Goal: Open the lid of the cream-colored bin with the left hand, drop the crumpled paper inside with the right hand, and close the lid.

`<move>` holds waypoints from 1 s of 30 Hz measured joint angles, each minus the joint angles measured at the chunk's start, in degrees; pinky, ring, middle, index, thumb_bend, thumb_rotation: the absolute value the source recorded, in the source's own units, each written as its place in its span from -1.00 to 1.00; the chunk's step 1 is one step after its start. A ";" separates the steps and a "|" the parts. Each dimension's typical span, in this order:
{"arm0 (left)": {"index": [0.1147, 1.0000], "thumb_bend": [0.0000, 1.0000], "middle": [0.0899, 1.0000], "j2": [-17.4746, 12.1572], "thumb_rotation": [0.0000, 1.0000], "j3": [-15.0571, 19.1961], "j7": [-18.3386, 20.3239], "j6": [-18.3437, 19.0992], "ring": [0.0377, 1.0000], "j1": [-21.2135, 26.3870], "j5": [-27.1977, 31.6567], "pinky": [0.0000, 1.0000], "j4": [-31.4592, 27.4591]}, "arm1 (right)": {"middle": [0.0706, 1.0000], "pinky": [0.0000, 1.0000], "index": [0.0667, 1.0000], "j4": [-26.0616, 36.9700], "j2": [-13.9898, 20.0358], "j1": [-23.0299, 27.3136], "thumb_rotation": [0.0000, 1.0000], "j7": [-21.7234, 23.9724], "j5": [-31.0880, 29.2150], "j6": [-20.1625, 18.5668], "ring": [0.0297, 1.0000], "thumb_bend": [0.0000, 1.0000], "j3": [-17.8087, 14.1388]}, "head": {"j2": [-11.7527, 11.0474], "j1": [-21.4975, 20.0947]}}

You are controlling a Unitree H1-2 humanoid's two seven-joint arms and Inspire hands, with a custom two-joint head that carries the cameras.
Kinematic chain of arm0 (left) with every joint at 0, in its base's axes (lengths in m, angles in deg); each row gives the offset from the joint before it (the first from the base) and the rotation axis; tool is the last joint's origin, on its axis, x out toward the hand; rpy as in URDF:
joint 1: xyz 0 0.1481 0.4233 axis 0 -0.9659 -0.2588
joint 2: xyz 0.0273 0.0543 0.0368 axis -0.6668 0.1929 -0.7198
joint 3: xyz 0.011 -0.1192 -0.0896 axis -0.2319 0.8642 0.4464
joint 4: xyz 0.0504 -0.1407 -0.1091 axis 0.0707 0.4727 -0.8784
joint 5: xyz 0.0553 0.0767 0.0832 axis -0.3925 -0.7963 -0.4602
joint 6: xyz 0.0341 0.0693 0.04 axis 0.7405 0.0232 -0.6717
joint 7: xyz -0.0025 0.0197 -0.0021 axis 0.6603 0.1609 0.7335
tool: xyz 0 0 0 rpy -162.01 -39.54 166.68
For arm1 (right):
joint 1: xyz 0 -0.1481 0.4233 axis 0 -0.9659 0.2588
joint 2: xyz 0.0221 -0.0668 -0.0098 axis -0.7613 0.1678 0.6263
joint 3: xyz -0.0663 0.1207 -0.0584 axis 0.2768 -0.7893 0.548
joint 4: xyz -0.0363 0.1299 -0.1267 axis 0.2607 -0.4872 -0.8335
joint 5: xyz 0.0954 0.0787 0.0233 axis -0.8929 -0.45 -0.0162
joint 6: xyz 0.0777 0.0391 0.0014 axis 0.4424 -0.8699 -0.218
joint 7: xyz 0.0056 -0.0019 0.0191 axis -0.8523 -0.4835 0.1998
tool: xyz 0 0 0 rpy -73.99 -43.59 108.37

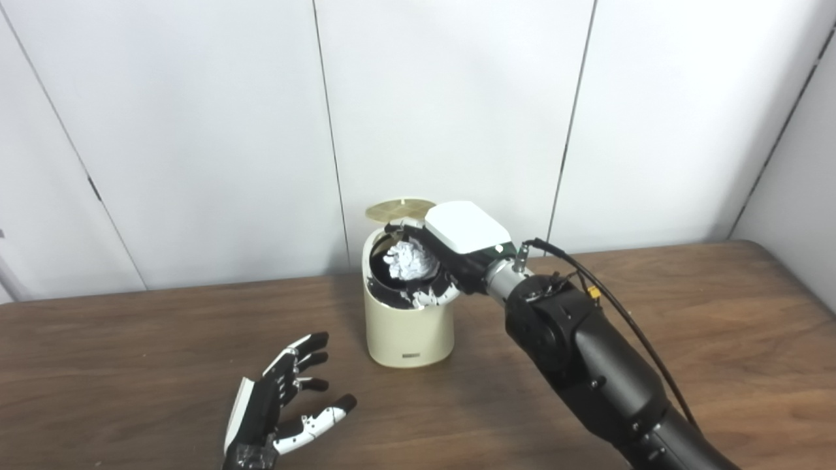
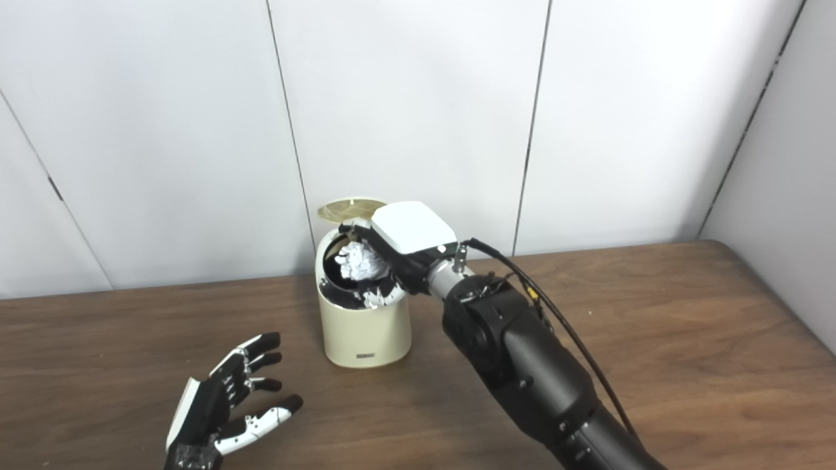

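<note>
The cream-colored bin (image 1: pixel 408 333) stands on the wooden table near the wall, its round lid (image 1: pixel 400 208) tipped up and open behind the mouth. My right hand (image 1: pixel 450 251) reaches over the dark opening, fingers curled around the white crumpled paper (image 1: pixel 409 261), which sits right above the mouth. Down at the front left, my left hand (image 1: pixel 281 401) hovers over the table, fingers spread and holding nothing, well apart from the bin.
The brown table (image 1: pixel 718 326) extends to the right with its edge near the grey wall corner. White wall panels (image 1: pixel 196 130) stand close behind the bin. A black cable (image 1: pixel 627 320) runs along my right forearm.
</note>
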 measured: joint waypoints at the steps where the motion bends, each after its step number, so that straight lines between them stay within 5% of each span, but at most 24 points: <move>1: 0.66 0.43 0.66 0.00 -0.79 0.00 0.00 0.00 0.60 0.00 0.00 0.28 0.00 | 0.91 0.49 0.72 0.00 0.01 -0.01 -0.52 -0.02 0.00 0.02 0.78 0.87 -0.01 | 0.00 0.00; 30: 0.66 0.43 0.68 -0.03 -0.76 -0.03 -0.04 0.00 0.61 0.07 -0.23 0.28 0.06 | 0.86 0.38 0.67 4.88 -1.82 -2.06 -0.57 -2.88 0.28 1.14 0.72 0.75 -4.00 | -0.26 0.00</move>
